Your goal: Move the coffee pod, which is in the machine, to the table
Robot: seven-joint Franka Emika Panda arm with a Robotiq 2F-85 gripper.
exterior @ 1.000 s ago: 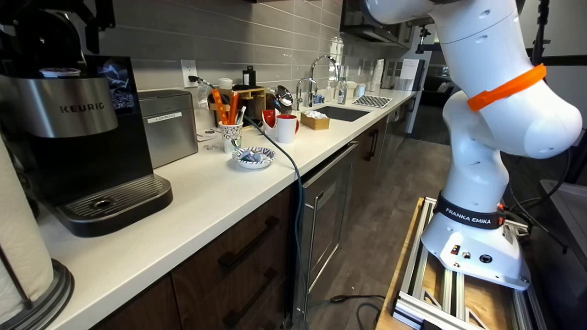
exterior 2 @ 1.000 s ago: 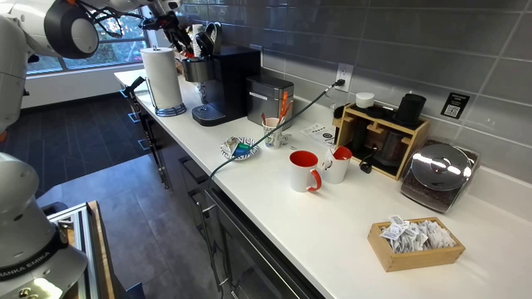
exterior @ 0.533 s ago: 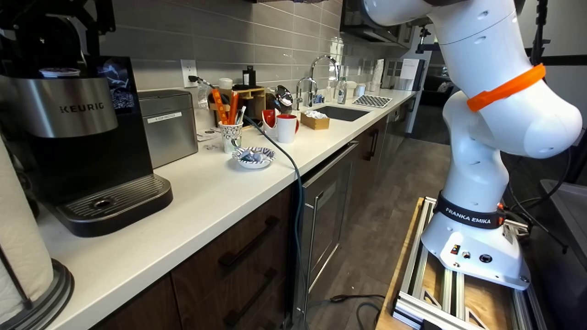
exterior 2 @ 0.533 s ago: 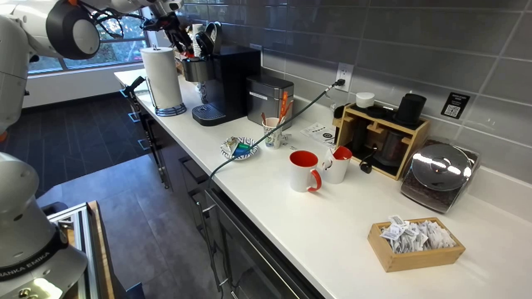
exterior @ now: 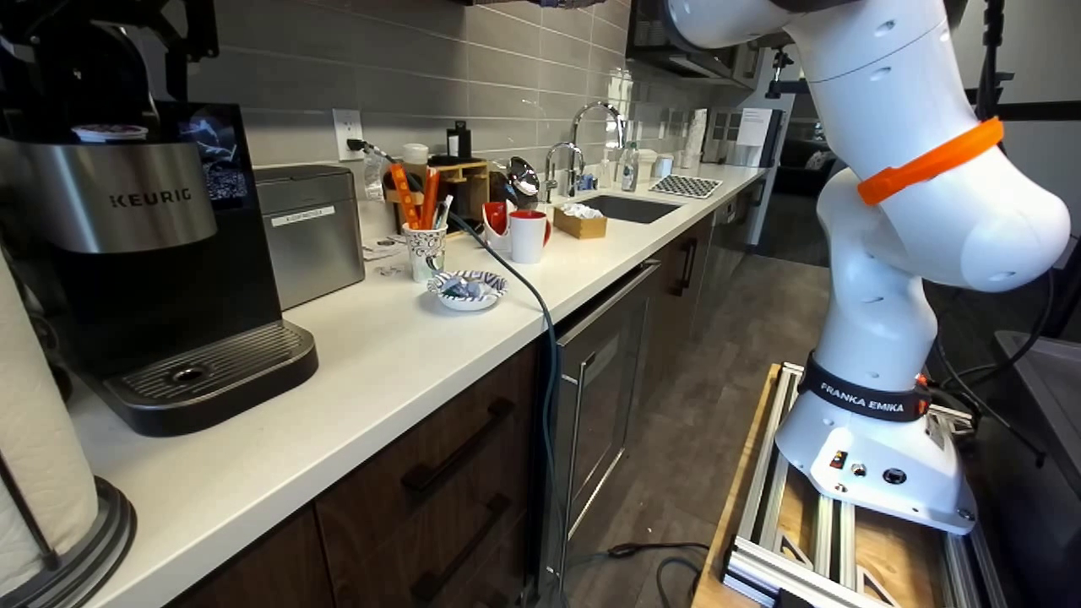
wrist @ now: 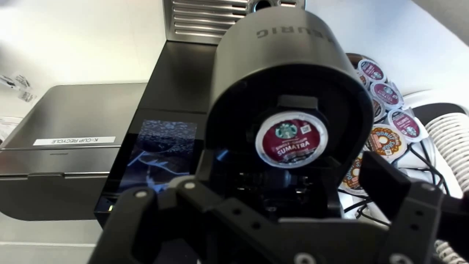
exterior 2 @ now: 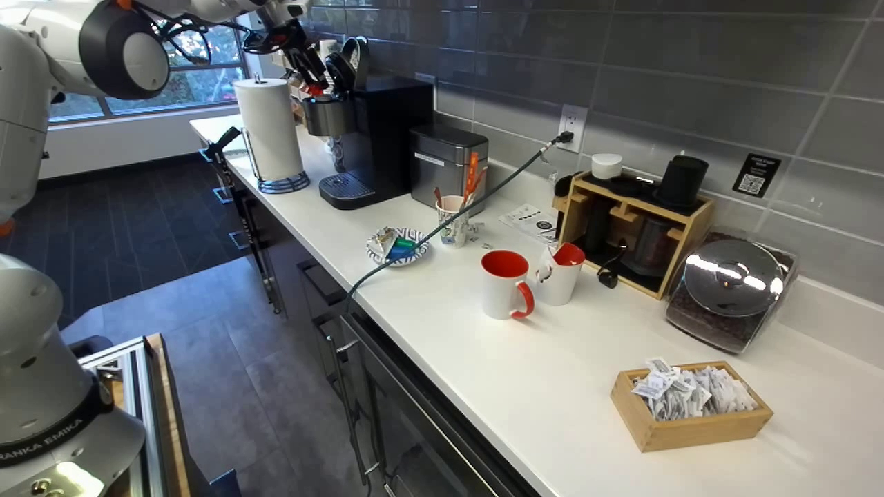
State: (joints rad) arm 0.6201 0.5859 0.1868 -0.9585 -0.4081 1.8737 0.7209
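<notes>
The coffee pod, with a white rim and dark red Sumatra lid, sits in the open holder of the black Keurig machine [wrist: 278, 47]. The pod shows in the wrist view [wrist: 292, 140] and, edge-on, in an exterior view [exterior: 111, 133]. The machine stands in both exterior views [exterior: 160, 287] [exterior 2: 400, 131], with its lid raised. My gripper [wrist: 282, 179] is open and empty above and behind the pod, not touching it; its left fingertip is hard to make out against the black machine. It also shows above the machine [exterior 2: 314, 76]. The table is the cream countertop [exterior: 363, 380].
A paper towel roll [exterior: 42, 405] stands close beside the machine. A steel K-cup recycle box [wrist: 69, 121] is beside it. More pods [wrist: 386, 141] and stacked cups [wrist: 452, 139] stand on its other side. A plate of packets [exterior: 467, 291] and a cable [exterior: 540, 329] lie farther along.
My gripper has shifted slightly toward the right in both exterior views, staying above the machine. The pod has stayed in its holder.
</notes>
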